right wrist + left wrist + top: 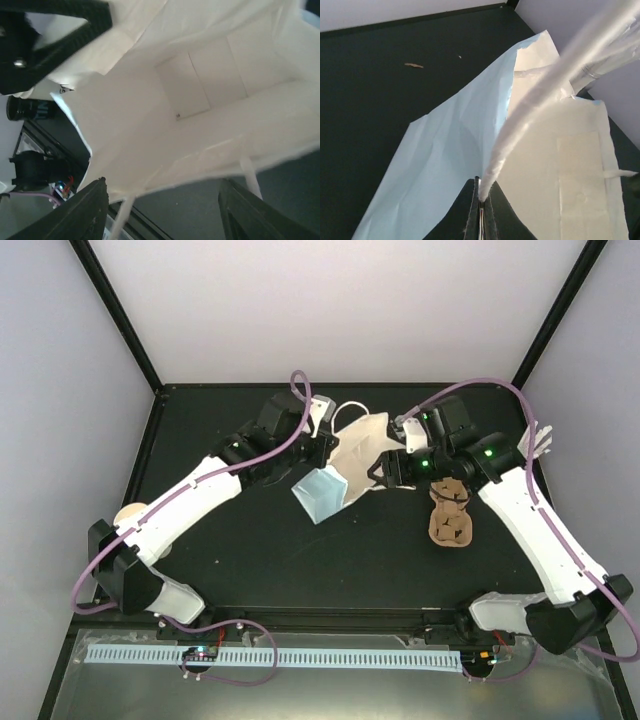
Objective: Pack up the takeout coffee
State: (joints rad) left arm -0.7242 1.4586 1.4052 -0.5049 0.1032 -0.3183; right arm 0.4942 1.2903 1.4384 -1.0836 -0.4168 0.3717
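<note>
Fingers of left end effector clamped on white handle of light-blue bag, held up so mouth gapes, I reckon. At that mouth, right end effector spread wide, gripping nothing, probably there to prop lower lip. Bag on its side on desk, mouth toward right arm. Brown pulp carrier just right of bag, partly under right arm, holes up, looks empty, long axis running near-to-far. By left arm, cream round thing, maybe cup, can't tell.
</note>
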